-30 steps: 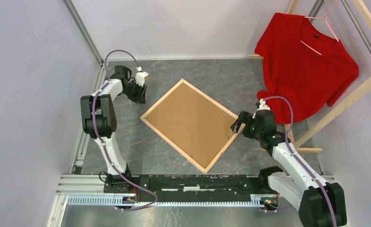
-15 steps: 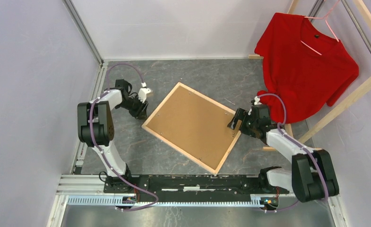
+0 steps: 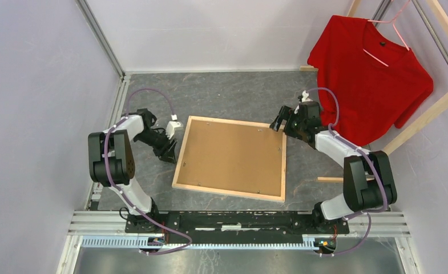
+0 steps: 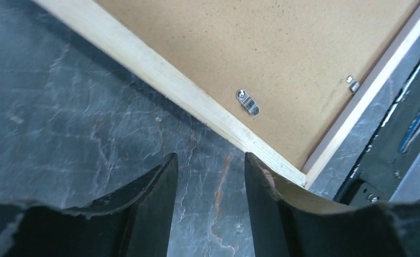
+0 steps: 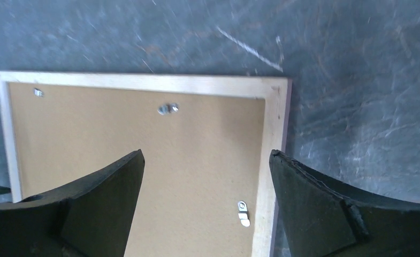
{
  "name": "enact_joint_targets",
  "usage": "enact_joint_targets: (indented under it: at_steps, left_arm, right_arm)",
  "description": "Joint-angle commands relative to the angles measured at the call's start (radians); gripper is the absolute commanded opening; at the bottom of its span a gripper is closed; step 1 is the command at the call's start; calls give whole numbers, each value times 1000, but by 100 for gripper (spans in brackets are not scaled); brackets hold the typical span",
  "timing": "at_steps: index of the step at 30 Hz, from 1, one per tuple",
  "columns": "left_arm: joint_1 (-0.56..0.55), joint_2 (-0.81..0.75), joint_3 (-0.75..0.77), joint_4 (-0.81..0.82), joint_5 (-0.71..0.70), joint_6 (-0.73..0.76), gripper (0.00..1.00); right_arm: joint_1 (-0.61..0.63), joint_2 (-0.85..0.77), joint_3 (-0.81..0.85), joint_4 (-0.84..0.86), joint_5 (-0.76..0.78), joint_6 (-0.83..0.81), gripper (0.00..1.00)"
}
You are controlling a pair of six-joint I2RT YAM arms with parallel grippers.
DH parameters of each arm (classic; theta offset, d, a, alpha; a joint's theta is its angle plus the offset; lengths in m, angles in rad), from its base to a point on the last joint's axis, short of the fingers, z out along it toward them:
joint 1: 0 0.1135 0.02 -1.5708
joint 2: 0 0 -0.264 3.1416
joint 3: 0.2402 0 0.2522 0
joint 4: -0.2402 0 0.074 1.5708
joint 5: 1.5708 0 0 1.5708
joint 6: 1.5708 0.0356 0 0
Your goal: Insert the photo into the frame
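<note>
Frame: a large rectangular picture frame [image 3: 227,192] with thin rails lies flat on the counter, bare light-wood reverse upward. It sits between the two arms, its long sides running roughly left to right in the top view.

Backing: a plain brown hardboard sheet [image 3: 233,155] fills the frame's opening, lying inside the rails.

Clips: small metal turn tabs [image 4: 247,101] sit on the hardboard just inside the rails. Two show in the left wrist view and three in the right wrist view.

Counter: a dark grey, marble-veined surface [image 3: 233,91], walled in pale panels.

Left end effector [image 3: 169,153]: low at the frame's left rail, toward its near corner. Its fingers are narrowly parted and grip nothing, with bare counter in the gap. In the left wrist view one fingertip [image 4: 258,168] meets the rail's outer edge beside the corner. Whether it presses on the rail cannot be told.

Right end effector [image 3: 279,123]: at the frame's far right corner. Its fingers are spread wide and grip nothing. The right wrist view looks between them onto the hardboard and the far rail [image 5: 143,81].

Background: a red T-shirt [image 3: 370,74] hangs on a pink hanger from a bare-wood rack [image 3: 421,117] at the far right, apart from the frame.
</note>
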State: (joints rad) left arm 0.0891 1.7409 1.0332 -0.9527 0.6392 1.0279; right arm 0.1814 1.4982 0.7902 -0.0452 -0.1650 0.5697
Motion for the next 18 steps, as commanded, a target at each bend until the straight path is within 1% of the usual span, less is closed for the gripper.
enact_joint_targets:
  at_steps: [1,2,3,4,6,7,9,12,15,18]
  left_arm:
    - [73,4,110,-121,139,51,58]
    - [75,8,127,-157,165,64,62]
    - [76,12,134,-181,195,76,71]
    - [74,17,135,-201,223,88,74]
    - [71,32,130,-204,254,94,74]
    - [68,46,129,-190,258,80,72]
    - [63,89,135,-150,246,38,66]
    - [62,157,157,-143,235,16,56]
    - [62,196,177,-133,225,-5,53]
    - [61,188,164,-93,220,-30,48]
  right_arm:
    - [9,-91,42,33,77,-23,92]
    - [17,-107,36,32,87,-24,92]
    - [32,-126,24,34,97,-24,91]
    - [47,-143,14,37,102,-20,89]
    - [102,-167,-24,73,99,-2,86]
    - [146,-177,-44,109,97,16,84]
    - [246,-176,-76,185,87,49,79]
    - [401,-124,-73,269,79,95,73]
    - [522,-42,-49,346,88,131,70]
    - [631,66,9,395,95,167,69]
